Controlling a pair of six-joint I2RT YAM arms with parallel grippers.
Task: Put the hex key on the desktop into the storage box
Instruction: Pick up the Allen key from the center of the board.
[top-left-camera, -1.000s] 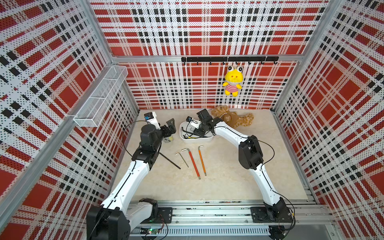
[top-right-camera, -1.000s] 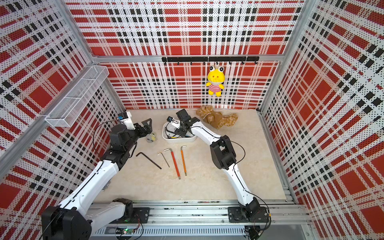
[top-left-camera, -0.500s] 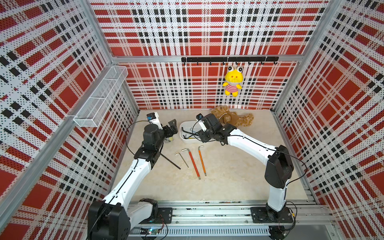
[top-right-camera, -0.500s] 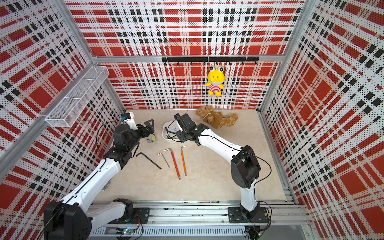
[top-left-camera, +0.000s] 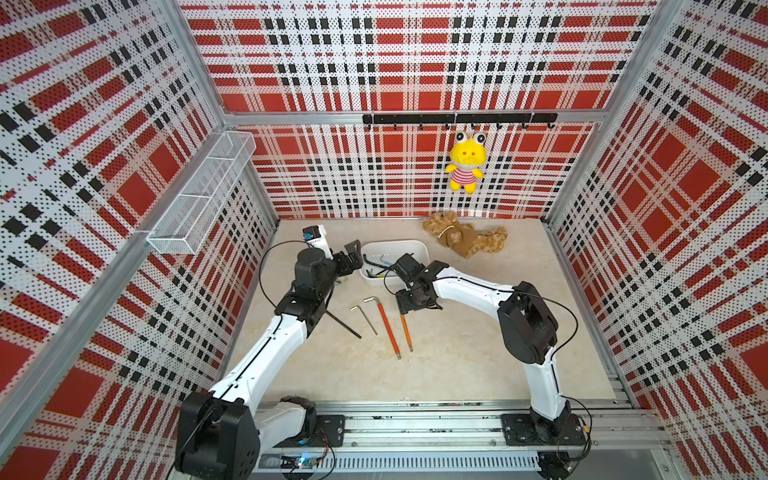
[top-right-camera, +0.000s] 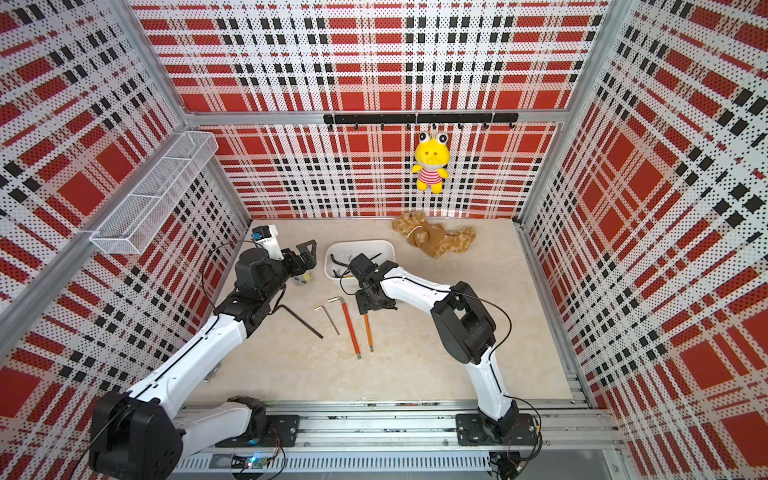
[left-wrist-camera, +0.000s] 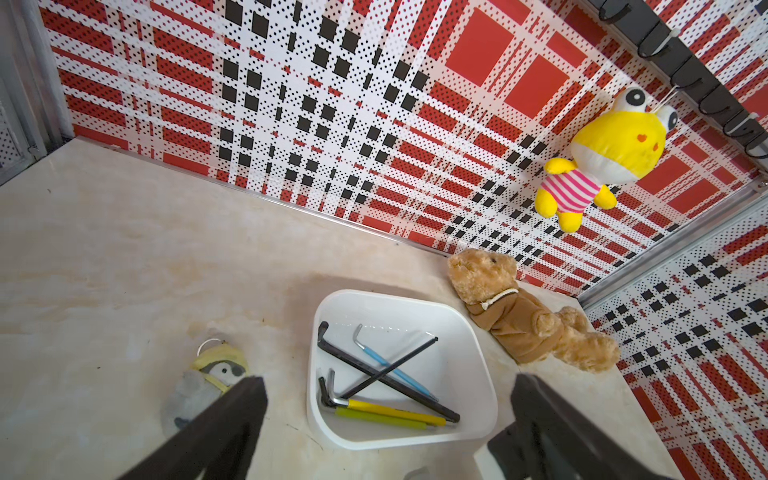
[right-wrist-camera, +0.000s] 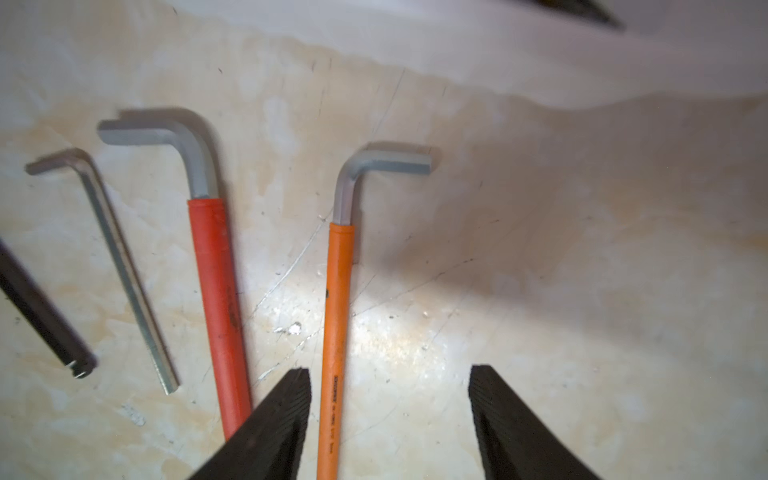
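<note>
On the desktop (top-left-camera: 457, 353) lie an orange-handled hex key (top-left-camera: 406, 332), a red-handled one (top-left-camera: 388, 328), a thin silver one (top-left-camera: 368, 319) and a black one (top-left-camera: 343, 322). My right gripper (top-left-camera: 409, 305) hangs open low over the orange key's bent end. In the right wrist view the orange key (right-wrist-camera: 338, 291) runs between the fingers of this gripper (right-wrist-camera: 390, 370), close to one pad and untouched. The white storage box (top-left-camera: 395, 243) behind holds several hex keys. My left gripper (left-wrist-camera: 388, 378) stands open and empty beside the box (left-wrist-camera: 478, 345).
A brown teddy bear (top-left-camera: 463, 239) lies at the back, right of the box. A yellow frog toy (top-left-camera: 465, 162) hangs on the back wall. A wire-mesh basket (top-left-camera: 203, 195) is fixed to the left wall. A small penguin keychain (left-wrist-camera: 208, 374) lies near the left gripper.
My right gripper has drawn back out of the storage box and come down over the orange key. The left gripper has shifted slightly towards the box.
</note>
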